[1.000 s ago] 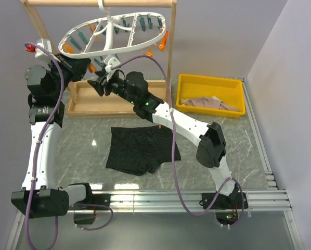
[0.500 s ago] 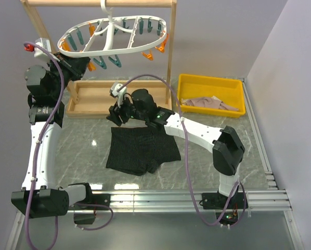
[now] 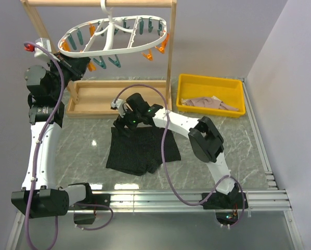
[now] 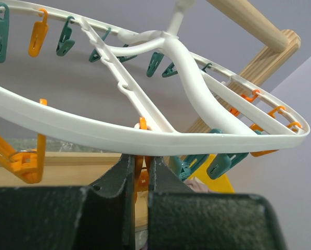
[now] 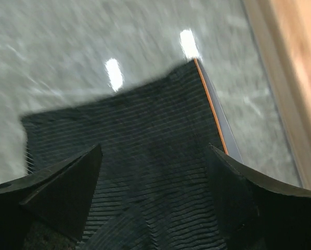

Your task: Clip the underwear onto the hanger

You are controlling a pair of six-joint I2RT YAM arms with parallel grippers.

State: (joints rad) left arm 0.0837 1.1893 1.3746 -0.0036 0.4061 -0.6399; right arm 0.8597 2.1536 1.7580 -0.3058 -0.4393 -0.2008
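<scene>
Both engaged: right gripper [image 5: 153,151] gapes over underwear [image 5: 134,109] edge; left gripper [image 4: 141,161] pinches orange peg [image 4: 141,182] under hanger [image 4: 145,141].

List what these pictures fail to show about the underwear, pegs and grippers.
- Top view: the right gripper covers the far edge of the underwear; contact unclear.
- Right wrist view: motion blur; the lower edge cuts the fabric off.
- Left wrist view: the left gripper hides most of the orange peg it clamps.

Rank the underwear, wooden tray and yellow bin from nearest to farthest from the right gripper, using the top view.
1. underwear, directly under the right gripper.
2. wooden tray, just behind it.
3. yellow bin, well off to its right.
</scene>
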